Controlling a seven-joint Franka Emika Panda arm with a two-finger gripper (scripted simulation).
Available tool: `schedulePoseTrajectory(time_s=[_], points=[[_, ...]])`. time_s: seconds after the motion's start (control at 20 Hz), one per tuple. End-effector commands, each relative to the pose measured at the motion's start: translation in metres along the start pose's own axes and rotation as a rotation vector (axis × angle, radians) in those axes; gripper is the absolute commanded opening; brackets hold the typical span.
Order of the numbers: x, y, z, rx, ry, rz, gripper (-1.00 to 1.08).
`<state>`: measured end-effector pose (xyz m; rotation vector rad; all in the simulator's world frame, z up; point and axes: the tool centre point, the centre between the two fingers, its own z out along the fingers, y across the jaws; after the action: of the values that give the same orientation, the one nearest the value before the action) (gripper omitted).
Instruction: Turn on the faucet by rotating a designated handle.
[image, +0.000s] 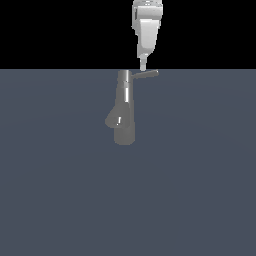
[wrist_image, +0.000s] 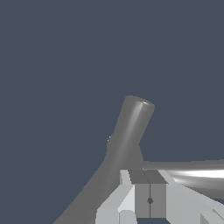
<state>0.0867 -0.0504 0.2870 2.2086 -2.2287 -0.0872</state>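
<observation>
You are looking at the approach step: the gripper (image: 143, 67) is hanging fingers-down over the handle (image: 145, 74), with its tip at or just above the bar; contact cannot be confirmed. The faucet (image: 124, 107) is standing upright on the grey floor (image: 60, 190), its spout (image: 114, 118) pointing toward 8 o'clock in the exterior view. The handle is jutting from the faucet's top toward 3 o'clock, and the gripper is sitting at its 12 o'clock, near mid-length. In the wrist view the fingers (wrist_image: 144, 199) are appearing pressed together, gripping nothing, with the handle (wrist_image: 192, 175) just beyond them. In my judgement, the next move is calling for a sideways push against the bar, sweeping it about the faucet's axis.
</observation>
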Motion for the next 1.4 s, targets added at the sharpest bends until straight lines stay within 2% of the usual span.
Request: schedulePoseTrajectory(time_s=[0.0, 0.05, 1.35], points=[[0.041, 0.003, 0.011, -0.019, 0.012, 0.053, -1.0], [0.004, -0.002, 0.0, 0.002, -0.001, 0.003, -1.0], [0.034, -0.06, 0.035, -0.013, 0.009, 0.04, -1.0]])
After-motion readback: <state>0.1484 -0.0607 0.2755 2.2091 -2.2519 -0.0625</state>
